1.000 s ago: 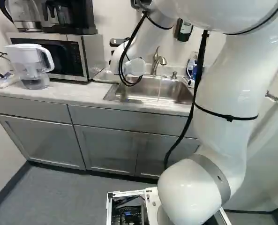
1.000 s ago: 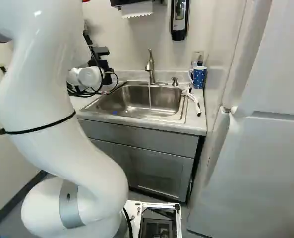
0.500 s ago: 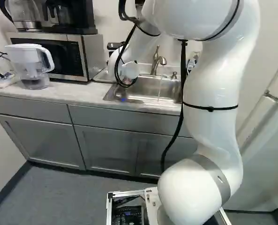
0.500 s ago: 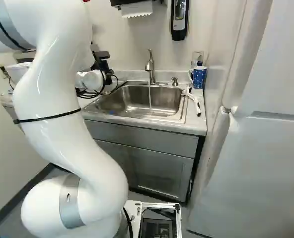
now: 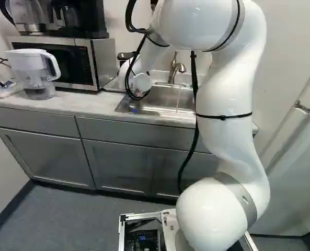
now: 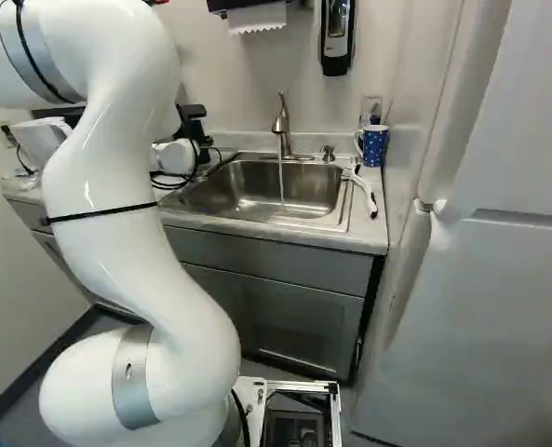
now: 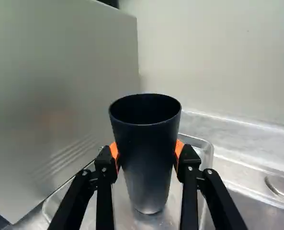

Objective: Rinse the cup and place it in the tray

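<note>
At the arm's far end in the right base view, my gripper (image 6: 194, 123) shows only as a dark part; its fingers are hidden there. In the wrist view the gripper (image 7: 147, 154) has its orange pads against both sides of a tall black cup (image 7: 149, 184), shut on it. The cup stands upright with its open rim up. Its lower end is over the metal tray (image 7: 206, 144); whether it touches the tray's floor I cannot tell. Both base views hide the cup.
The microwave (image 5: 66, 60) stands close beside the tray. Thin water runs from the faucet (image 6: 281, 126) into the sink (image 6: 257, 191). A blue mug (image 6: 373, 145) and a white-handled brush (image 6: 364, 191) are right of the sink; a pitcher (image 5: 34, 73) stands left of the microwave.
The arm has swung leftward in the left base view and rightward in the right one, its wrist staying near the sink's left side. The base has not moved.
</note>
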Available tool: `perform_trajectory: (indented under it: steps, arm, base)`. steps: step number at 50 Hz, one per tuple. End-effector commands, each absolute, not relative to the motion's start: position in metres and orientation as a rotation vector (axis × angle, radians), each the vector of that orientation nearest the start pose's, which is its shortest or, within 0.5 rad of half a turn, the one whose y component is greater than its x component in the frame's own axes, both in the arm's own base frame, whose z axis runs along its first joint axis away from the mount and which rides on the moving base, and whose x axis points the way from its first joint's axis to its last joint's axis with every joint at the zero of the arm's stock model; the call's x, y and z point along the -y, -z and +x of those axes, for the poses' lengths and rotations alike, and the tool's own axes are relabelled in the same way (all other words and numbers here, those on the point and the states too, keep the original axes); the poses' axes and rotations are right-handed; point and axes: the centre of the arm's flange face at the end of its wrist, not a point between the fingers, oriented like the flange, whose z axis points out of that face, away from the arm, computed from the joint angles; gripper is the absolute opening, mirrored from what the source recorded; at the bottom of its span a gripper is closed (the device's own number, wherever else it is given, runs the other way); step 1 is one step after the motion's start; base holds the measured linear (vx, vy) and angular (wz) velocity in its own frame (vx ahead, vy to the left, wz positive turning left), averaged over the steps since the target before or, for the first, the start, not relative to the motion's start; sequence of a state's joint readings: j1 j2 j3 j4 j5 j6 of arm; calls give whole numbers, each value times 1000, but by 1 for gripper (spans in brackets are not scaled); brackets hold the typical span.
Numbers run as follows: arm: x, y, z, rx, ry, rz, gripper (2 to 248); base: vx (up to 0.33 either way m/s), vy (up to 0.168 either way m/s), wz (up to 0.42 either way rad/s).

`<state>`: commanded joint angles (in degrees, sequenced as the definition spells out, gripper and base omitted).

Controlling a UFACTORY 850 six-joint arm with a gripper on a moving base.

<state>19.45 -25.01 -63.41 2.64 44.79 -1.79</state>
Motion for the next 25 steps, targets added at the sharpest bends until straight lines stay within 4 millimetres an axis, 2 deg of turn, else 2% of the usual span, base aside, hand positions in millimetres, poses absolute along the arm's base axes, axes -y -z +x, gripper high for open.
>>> perform_trajectory:
  steps: [6,25]
  arm:
    - [-209,-459,601,343,1927,-2196,125]
    - [-209,-459,601,343,1927,-2196,125]
  base:
    - [0,0,0]
    - [0,0,0]
